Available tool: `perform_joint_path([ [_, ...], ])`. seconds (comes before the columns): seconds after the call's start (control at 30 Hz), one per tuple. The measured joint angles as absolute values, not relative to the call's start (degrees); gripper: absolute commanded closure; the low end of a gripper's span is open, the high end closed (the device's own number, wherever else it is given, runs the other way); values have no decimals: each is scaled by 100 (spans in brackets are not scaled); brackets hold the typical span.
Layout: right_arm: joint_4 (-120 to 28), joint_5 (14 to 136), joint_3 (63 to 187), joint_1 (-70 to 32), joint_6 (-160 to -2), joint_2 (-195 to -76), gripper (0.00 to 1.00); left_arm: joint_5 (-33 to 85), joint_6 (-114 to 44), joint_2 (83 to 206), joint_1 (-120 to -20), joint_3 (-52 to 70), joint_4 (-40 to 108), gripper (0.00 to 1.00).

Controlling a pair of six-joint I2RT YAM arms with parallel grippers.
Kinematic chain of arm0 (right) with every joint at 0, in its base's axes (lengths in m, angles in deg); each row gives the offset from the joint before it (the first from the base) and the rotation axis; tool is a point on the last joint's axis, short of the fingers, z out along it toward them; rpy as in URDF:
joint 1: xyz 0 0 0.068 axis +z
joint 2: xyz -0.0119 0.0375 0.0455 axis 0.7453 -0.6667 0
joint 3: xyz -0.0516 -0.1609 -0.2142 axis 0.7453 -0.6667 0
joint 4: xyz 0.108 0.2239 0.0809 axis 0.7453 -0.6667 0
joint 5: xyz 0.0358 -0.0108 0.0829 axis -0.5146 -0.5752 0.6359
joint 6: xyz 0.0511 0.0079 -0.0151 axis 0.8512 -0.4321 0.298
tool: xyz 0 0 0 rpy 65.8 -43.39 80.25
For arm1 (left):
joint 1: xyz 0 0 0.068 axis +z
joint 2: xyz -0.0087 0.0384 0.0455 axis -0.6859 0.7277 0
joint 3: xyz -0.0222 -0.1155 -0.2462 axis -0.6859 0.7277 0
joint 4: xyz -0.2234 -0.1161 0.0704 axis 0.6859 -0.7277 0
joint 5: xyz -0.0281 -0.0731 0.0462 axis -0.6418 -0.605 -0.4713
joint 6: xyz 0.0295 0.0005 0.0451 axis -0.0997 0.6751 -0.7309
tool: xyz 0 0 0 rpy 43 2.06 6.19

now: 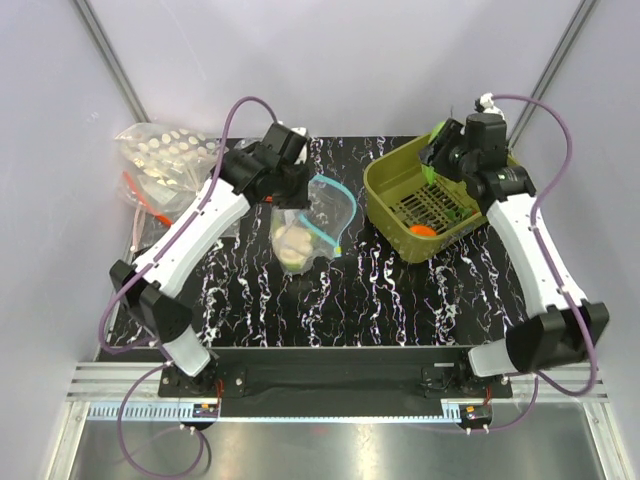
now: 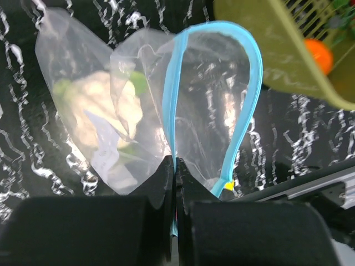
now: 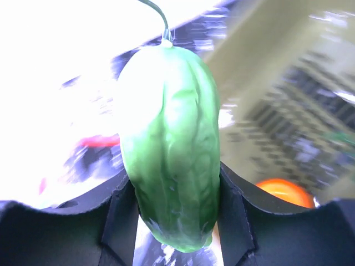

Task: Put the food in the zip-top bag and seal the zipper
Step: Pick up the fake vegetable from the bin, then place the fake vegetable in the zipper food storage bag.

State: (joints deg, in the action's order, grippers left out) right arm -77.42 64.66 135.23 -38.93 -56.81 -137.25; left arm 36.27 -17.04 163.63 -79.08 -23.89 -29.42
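R gripper [image 3: 172, 188] was clamped on a green piece [image 3: 169, 138], w/ the basket [image 1: 385, 185] below it. L gripper [image 2: 175, 166] was pinched tight on the zipper [image 2: 252, 94], the zip-top bag [image 2: 211, 111] gaping just ahead of its tips. Risks: thin film slipping from the pinch, mouth collapsing; piece snagging the zipper.
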Motion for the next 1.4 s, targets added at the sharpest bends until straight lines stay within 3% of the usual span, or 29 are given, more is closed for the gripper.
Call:
perform_joint_path([
  [0.37, -6997, 8759, 13195, -2590, -6147, -13248, 71, 3529, -1247, 16923, -7943, -3211, -2964, 100],
  [0.63, -6675, 9100, 12718, -1906, -6037, -13528, 73, 3194, -1118, 16927, -7943, -3248, -2857, 100],
  [0.9, -6640, 9095, 12351, -1834, -6024, -13950, 67, 2965, -994, 16927, -7943, -3244, -2647, 100],
  [0.97, -6640, 9089, 12353, -1834, -6057, -14055, 62, 2873, -954, 16927, -7943, -3224, -2568, 100],
  [1.07, -6638, 9084, 12358, -1834, -6120, -14221, 26, 2803, -895, 16864, -7943, -3016, -2387, 100],
  [1.13, -6647, 9080, 12375, -1834, -6166, -14317, 11, 2803, -863, 16818, -7943, -2855, -2369, 100],
  [1.23, -6778, 9047, 12511, -1834, -6284, -14466, 7, 2814, -843, 16811, -7943, -2789, -2382, 100],
  [1.4, -7137, 8719, 12768, -1834, -6514, -14357, 10, 2884, -841, 16794, -7934, -2789, -2387, 100],
])
